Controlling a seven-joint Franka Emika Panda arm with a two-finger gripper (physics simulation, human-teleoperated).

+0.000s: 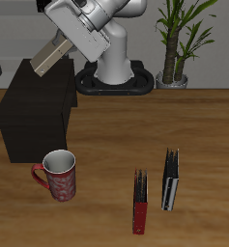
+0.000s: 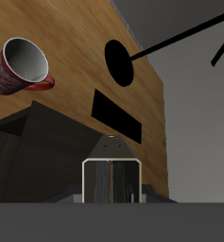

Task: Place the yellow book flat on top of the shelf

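Observation:
My gripper [image 1: 64,42] is shut on the yellow book [image 1: 48,57], a thin tan book with a dark edge. The book hangs tilted, its low end just above the back part of the shelf [image 1: 34,116], a large dark boxy block with a flat top. I cannot tell whether the book touches the shelf. In the wrist view the book [image 2: 112,181] shows end-on between my jaws, with the dark shelf [image 2: 33,146] beneath it.
A red patterned mug [image 1: 58,176] stands in front of the shelf and also shows in the wrist view [image 2: 24,66]. A red book [image 1: 139,203] and a black-and-white book [image 1: 171,179] stand upright near the table's front edge. A potted plant [image 1: 174,43] stands at the back beside the robot base.

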